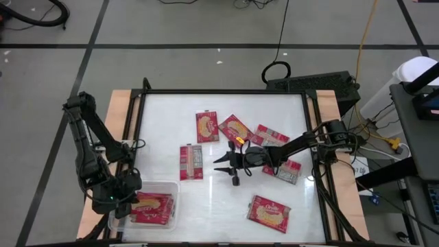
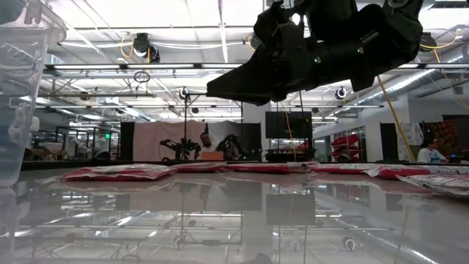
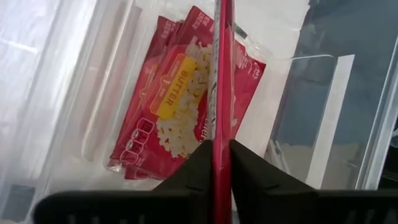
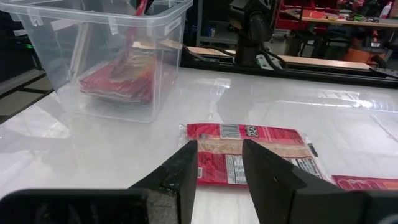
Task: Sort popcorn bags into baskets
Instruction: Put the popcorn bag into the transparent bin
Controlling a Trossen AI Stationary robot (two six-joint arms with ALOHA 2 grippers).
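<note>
Pinching a popcorn bag (image 3: 221,74) edge-on, left gripper (image 3: 221,163) over tub (image 3: 112,81).

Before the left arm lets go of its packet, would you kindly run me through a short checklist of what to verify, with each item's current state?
1. Left gripper over the clear tub: ok.
2. Held packet gripped edge-on between the fingers: ok.
3. Room in the tub on top of the packets already inside: ok.
4. Right gripper clear of the tub, at mid-table: ok.
5. Right gripper empty, open beside the face-down packet: ok.
6. Number of packets in the tub: cannot tell.
</note>
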